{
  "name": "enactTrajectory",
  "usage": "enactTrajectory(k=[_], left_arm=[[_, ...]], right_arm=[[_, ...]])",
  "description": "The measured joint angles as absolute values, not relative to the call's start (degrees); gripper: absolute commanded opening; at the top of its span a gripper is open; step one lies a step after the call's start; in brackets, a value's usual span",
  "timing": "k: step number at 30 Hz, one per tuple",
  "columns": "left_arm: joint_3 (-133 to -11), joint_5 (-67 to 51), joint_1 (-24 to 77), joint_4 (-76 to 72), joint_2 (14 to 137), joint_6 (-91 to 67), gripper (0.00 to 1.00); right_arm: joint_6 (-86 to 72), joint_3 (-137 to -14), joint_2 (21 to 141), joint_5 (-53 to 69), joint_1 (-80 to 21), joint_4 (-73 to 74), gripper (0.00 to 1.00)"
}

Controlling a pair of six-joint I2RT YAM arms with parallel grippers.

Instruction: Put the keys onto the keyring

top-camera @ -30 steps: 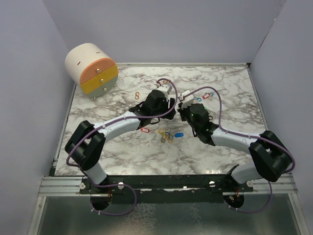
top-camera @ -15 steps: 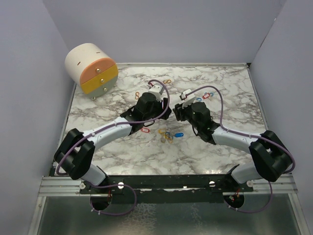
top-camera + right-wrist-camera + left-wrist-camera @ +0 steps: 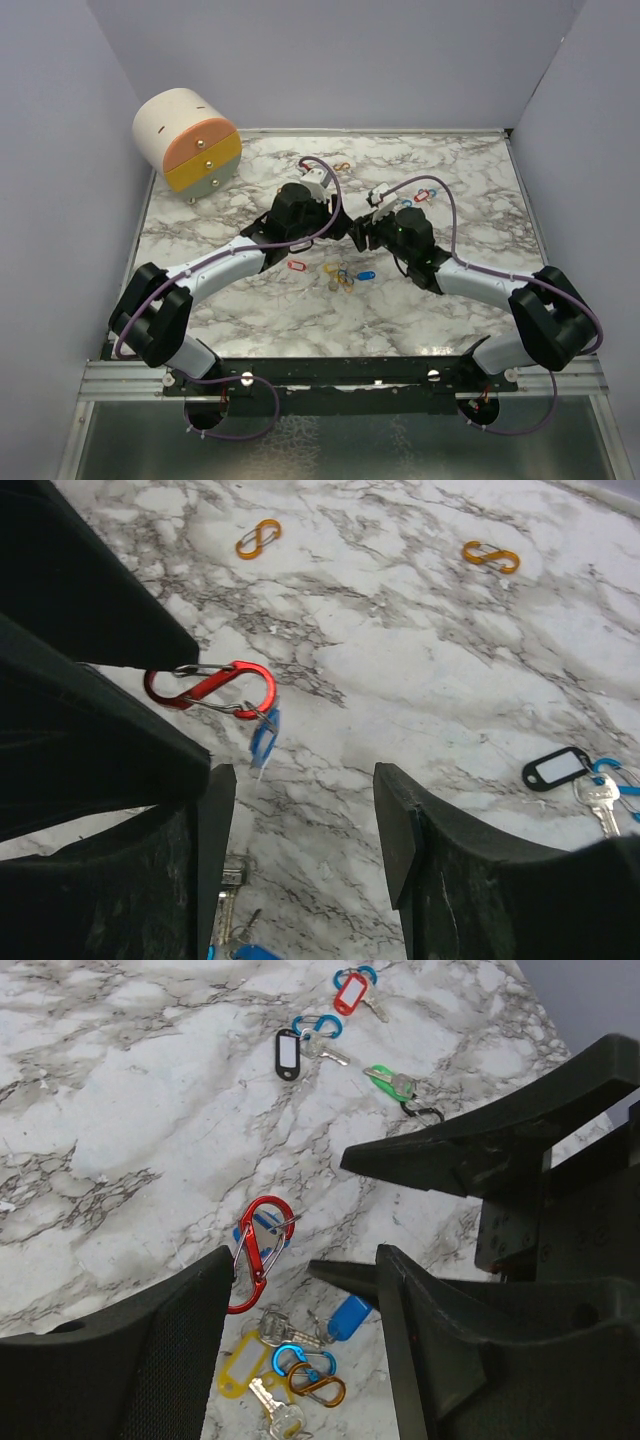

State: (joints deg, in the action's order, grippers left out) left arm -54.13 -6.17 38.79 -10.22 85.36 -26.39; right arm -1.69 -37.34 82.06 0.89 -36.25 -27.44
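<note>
Arms meet mid-table in top view, left gripper (image 3: 336,220) and right gripper (image 3: 360,232) tip to tip. Loose pile of small tagged keys (image 3: 344,277) lies just near of them on white marble table (image 3: 460,180). Left wrist: left jaws apart, red metal carabiner keyring (image 3: 255,1250) against one fingertip, blue-tagged key (image 3: 262,1230) hooked on it. Right wrist: right jaws apart, gripping nothing; keyring lies left of them.

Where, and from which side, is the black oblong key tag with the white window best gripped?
Probably the black plastic tag itself, pinched across its long edges from straight above: it lies flat on the marble table, long sides free, while its silver key and blue clip crowd one end.
</note>
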Motion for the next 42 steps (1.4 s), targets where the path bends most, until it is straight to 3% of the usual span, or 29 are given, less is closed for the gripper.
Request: enactTrajectory(k=[7,12,21,26,42], left_arm=[[-54.13,-9.47,38.74,-12.38,84.88,-27.75,0.62],[-54.13,-10.11,38.68,-12.91,84.51,-28.25,0.62],[-54.04,-11.14,38.57,-14.13,84.09,-29.26,0.62],[-53.43,-11.97,38.59,-14.72,83.66,-29.89,0.62],[-48.18,-12.53,35.83,-14.76,79.85,-32.80,0.69]], right_arm=[[-1.41,-36.93,82.78,6.90,-36.75,-29.95,0.58],[-1.34,-36.73,83.50,8.32,-36.75,-32.03,0.53],[-1.34,-36.42,85.23,7.25,-36.75,-34.06,0.25],[-1.65,-34.76,85.21,5.08,-36.75,-36.93,0.02],[-5.26,-32.73,81.91,-12.62,-36.51,-36.73,0.01]])
